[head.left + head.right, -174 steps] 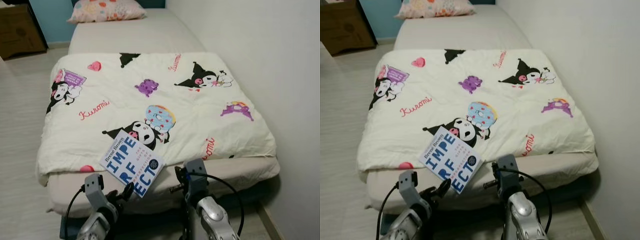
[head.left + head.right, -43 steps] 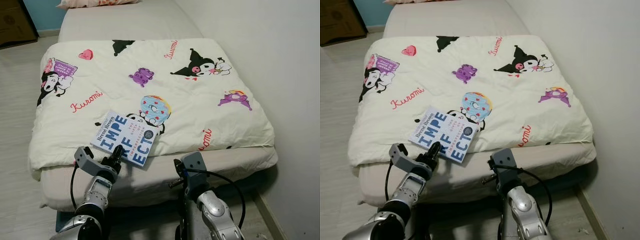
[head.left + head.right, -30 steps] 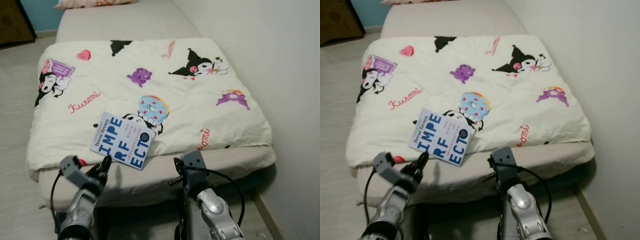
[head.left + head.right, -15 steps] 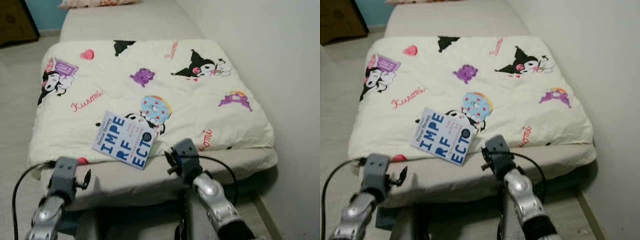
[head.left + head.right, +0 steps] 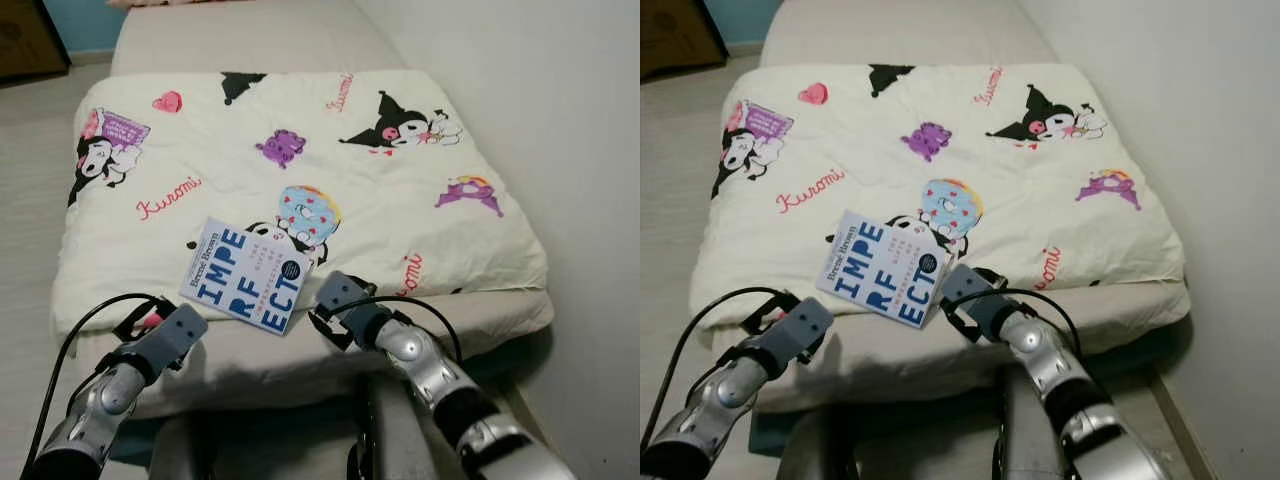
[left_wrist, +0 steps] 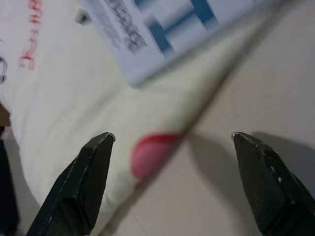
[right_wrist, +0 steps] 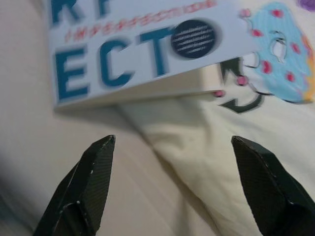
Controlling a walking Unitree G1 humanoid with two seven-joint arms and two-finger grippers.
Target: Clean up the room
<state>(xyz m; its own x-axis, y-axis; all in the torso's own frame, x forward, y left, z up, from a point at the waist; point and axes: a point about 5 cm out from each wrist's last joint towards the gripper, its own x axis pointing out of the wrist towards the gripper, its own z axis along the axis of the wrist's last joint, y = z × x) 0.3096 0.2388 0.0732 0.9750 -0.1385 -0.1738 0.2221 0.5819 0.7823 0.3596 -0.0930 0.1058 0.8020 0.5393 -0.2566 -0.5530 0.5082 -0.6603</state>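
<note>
— What do we have before us?

— A bed (image 5: 250, 40) running away from us along a pale wall, with a cream quilt (image 5: 400, 190) printed with cartoon figures spread over its near half. Bare mattress shows past the quilt at twelve o'clock, and wood-look floor lies at nine o'clock.

— And the thing we are tidying?

— The book (image 5: 247, 274), white with big blue letters, lies flat and askew on the quilt's near edge, one corner hanging over the mattress. From the middle of the quilt it sits at about seven o'clock, just below a blue doughnut print (image 5: 308, 211).

— Where are our grippers?

— Our right gripper (image 7: 172, 187) is just beside the book's near right corner, at about four o'clock from it. Its wrist view shows the two fingers spread wide, holding nothing, with the book's edge between and beyond them. Our left gripper (image 6: 172, 184) is at about eight o'clock from the book, near the quilt's hem, fingers likewise wide apart and empty, a red print (image 6: 152, 152) between them.
</note>
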